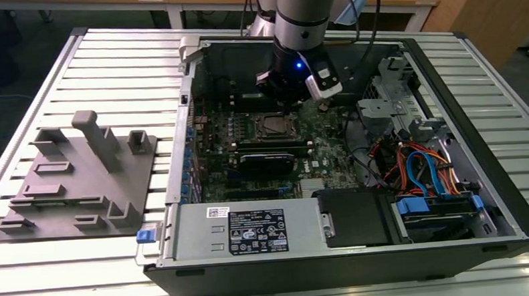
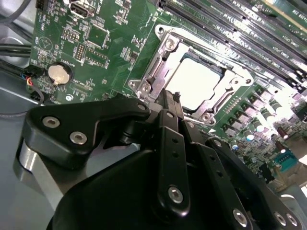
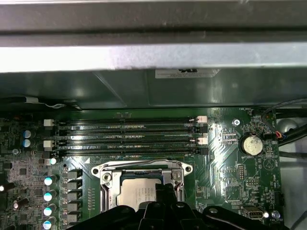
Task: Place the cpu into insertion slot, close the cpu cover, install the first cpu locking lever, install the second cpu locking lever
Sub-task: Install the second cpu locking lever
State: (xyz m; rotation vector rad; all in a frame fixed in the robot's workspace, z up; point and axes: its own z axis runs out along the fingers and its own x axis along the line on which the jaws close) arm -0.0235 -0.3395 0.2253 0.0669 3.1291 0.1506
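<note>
Black multi-link gripper (image 2: 169,103) poised just above near edge of socket, fingers (image 2: 167,125) drawn together to a narrow tip, nothing visibly between them. In the first wrist view, same tip (image 3: 160,191) overlapping socket's near rim.

Small flat square cpu with dull silver top (image 2: 195,82) seated in the insertion slot, a square socket with silvery metal rim (image 2: 165,45); also visible in the first wrist view (image 3: 136,194). Thin silvery frame of the cpu cover (image 2: 160,67) apparently down around chip, window showing the metal top; levers hard to make out, latched or not cannot be told.

Judgement: step in hand looks like lever work at socket edge. Best done with tip kept low and off the chip top, pressing along the lever's travel, clear of nearby capacitors (image 3: 48,181).

Beyond socket: long black memory slots (image 3: 129,132), round silver coin cell (image 3: 251,143).

Farther out: open dark tower computer case (image 1: 481,199) lying on ribbed white slatted table (image 1: 109,68); grey moulded fixture block (image 1: 78,176) at the exterior view's left; wooden furniture (image 1: 482,5) far behind.
</note>
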